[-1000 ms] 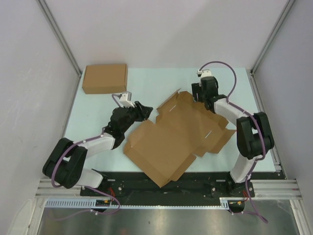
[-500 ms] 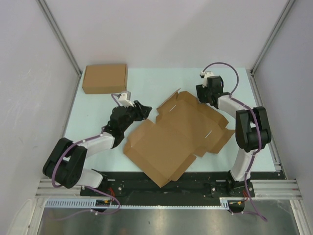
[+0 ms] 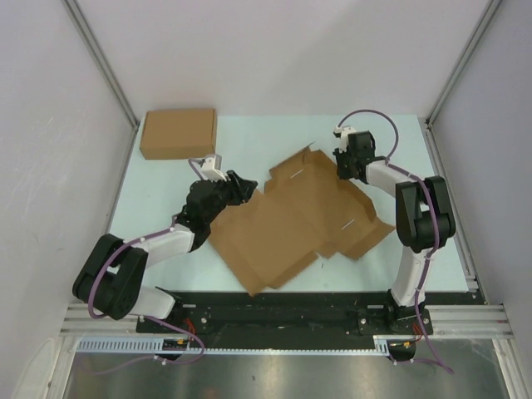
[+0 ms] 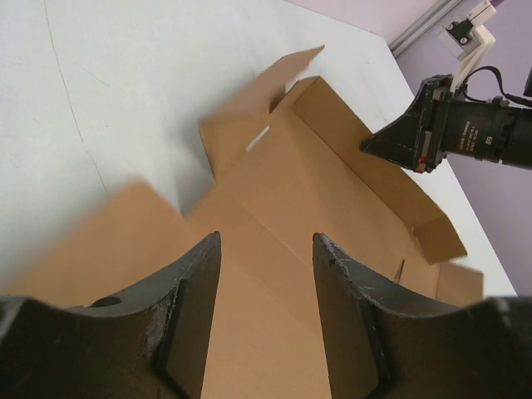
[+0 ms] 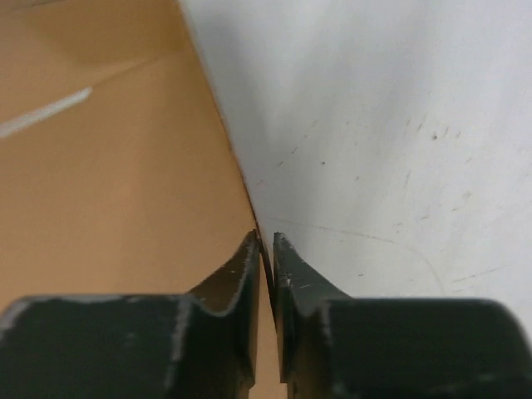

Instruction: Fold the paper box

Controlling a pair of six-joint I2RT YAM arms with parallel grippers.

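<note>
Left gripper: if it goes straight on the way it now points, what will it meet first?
Probably the brown die-cut cardboard sheet: the open left gripper points slantwise at its flat panel, close ahead. Depth is hard to judge.

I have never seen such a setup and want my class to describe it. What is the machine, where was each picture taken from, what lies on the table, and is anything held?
These are two robot arms bolted at the near edge of a pale table, each ending in a two-finger gripper. The wide picture looks down from above; the other two come from a camera on each wrist, showing that arm's own fingers. A brown cardboard sheet with flaps, the paper box to be folded, lies in the middle. A ready-made cardboard box sits at the far left corner. The right gripper pinches the sheet's edge; the left gripper is open over the sheet, gripping nothing.
</note>
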